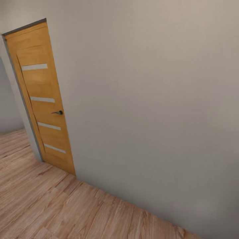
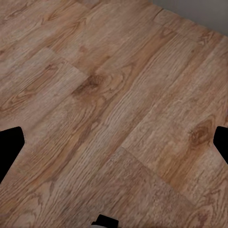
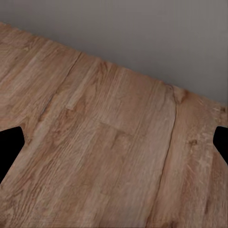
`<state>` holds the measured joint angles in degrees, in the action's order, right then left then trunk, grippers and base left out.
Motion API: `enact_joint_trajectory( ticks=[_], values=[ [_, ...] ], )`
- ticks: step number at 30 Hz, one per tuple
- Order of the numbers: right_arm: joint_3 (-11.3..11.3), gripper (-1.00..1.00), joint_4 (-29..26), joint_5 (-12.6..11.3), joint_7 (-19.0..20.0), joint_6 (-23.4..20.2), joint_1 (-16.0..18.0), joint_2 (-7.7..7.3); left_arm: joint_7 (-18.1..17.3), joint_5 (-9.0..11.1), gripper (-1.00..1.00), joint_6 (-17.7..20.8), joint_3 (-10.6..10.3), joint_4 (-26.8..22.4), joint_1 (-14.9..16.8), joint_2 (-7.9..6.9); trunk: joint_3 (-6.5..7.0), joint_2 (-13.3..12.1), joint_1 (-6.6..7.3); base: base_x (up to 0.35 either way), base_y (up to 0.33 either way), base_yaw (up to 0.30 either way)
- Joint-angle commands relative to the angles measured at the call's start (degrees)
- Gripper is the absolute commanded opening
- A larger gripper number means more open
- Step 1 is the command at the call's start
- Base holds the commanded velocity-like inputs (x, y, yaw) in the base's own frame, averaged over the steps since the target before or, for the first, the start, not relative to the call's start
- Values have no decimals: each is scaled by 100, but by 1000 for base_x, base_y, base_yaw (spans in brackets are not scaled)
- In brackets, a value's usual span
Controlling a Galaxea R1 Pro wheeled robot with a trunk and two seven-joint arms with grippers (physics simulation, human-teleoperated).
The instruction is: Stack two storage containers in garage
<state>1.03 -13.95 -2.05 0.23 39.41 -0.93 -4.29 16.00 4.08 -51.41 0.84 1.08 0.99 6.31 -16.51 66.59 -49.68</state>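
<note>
Wood-plank floor (image 1: 49, 205) runs beside a grey wall (image 1: 149, 99) and closed door (image 1: 43, 99); both grippers (image 2: 114, 142) (image 3: 114, 142) stand apart, empty; carrying seems not begun.

Orange wooden door (image 1: 41, 99) with dark lever handle (image 1: 58, 113), plain grey wall (image 1: 149, 99), light wood-plank flooring (image 1: 43, 205)

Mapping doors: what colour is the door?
Honey-orange wood door with four pale horizontal strips; head view.

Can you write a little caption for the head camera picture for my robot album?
A closed orange wooden door with a dark handle, set in a plain grey wall above a light wood-plank floor.
</note>
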Motion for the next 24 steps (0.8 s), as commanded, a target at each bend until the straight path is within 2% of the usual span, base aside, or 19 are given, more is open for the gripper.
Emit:
enact_joint_trajectory(
  ticks=[1,24],
  values=[
    [12,100,-11,-20,3,5,-4,-2,-27,40,100,-27,3,11,7,2,-5,4,-4,265,5,297],
    [12,100,-11,-15,-2,5,-4,-2,-27,40,100,-25,3,7,7,-8,-5,4,-4,265,0,297]
  ],
)
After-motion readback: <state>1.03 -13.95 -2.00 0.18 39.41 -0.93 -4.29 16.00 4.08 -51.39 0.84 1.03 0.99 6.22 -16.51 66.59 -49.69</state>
